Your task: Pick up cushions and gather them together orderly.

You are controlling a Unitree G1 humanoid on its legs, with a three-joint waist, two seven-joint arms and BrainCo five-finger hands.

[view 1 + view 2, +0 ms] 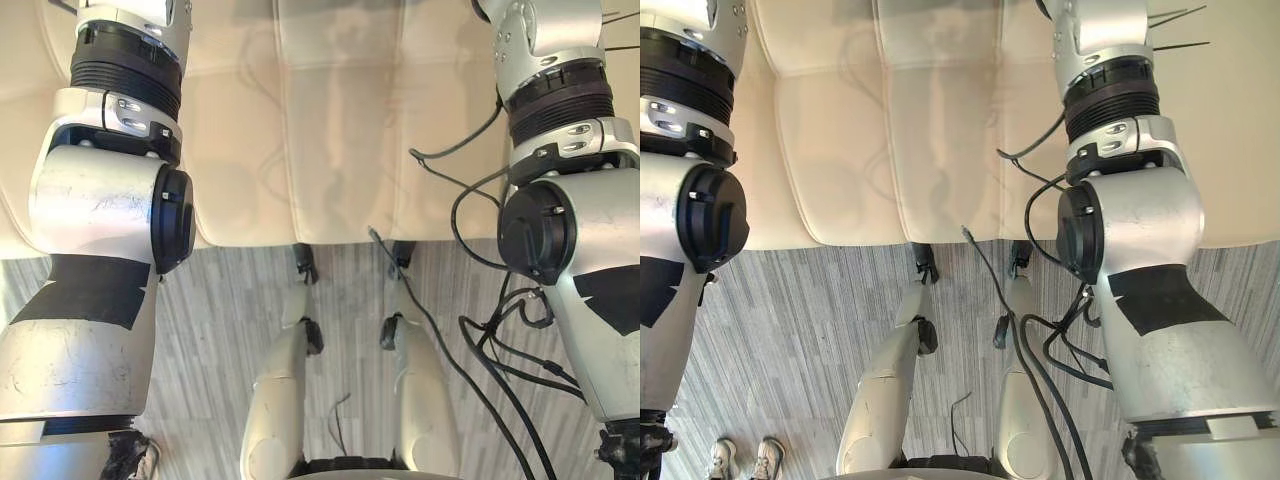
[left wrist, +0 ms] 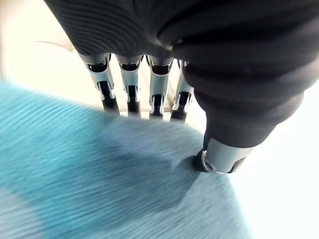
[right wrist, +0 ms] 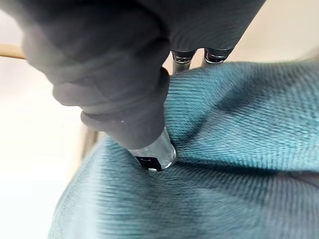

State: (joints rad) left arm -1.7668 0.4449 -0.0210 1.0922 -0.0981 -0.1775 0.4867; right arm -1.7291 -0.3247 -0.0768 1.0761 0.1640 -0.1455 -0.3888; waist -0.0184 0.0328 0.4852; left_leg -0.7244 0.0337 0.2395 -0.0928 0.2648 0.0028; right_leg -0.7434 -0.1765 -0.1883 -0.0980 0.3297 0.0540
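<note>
In the left wrist view a blue-teal ribbed cushion (image 2: pixel 99 179) lies against my left hand (image 2: pixel 219 154). The thumb digs into its face and the fingers (image 2: pixel 130 89) reach down behind its edge, but the hand is opening. My right hand (image 3: pixel 149 144) is opening against a darker teal cushion (image 3: pixel 239 149) the same way, thumb sunk into the fabric and fingers (image 3: pixel 214 55) behind the top edge. I cannot tell whether both hands touch one cushion or two. In the eye views both arms stretch forward over the sofa, past the upper edge.
A cream leather sofa seat (image 1: pixel 330 130) spans the area in front of me, its front edge meeting grey striped flooring (image 1: pixel 220 320). A person's shoes (image 1: pixel 740 458) stand on the floor at my lower left.
</note>
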